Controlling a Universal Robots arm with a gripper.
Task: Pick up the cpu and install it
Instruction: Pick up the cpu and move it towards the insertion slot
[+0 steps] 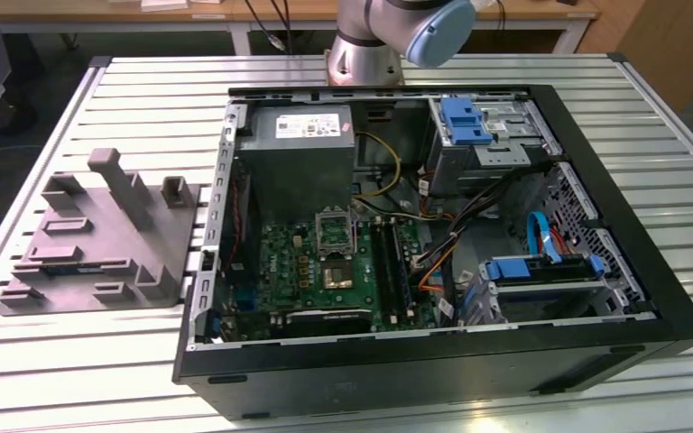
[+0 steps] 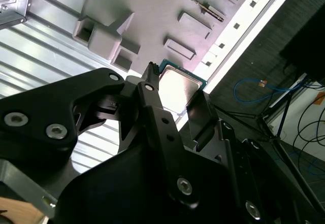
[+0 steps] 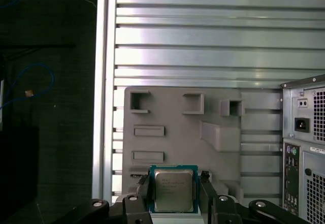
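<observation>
You had the cpu [image 3: 173, 191] pinched between the two fingers [image 3: 143, 187], one finger on each of two opposite edges. The fingers were closed down to the chip's width, with nothing else in them. The silver lid faced the first wrist camera, with the green rim showing round it. The chip sat square between the fingertips. The second wrist view showed the same grip from the side, with a black finger against the rim.

The cpu was off the grey tray [image 3: 213, 107]. It looked large against the tray's pockets, so it hung well above them, over the tray's edge rather than its middle.

In the exterior view the tray lay flat on the slatted desk [image 1: 33, 361], on the exterior view's left of the open computer case [image 1: 443, 361], with a small gap between them. The case lay on its side with the motherboard [image 1: 310, 271] facing up. The board sat in the half of the case toward the exterior view's left. The arm's base [image 1: 364, 54] stood on the desk at the far side of the case.
</observation>
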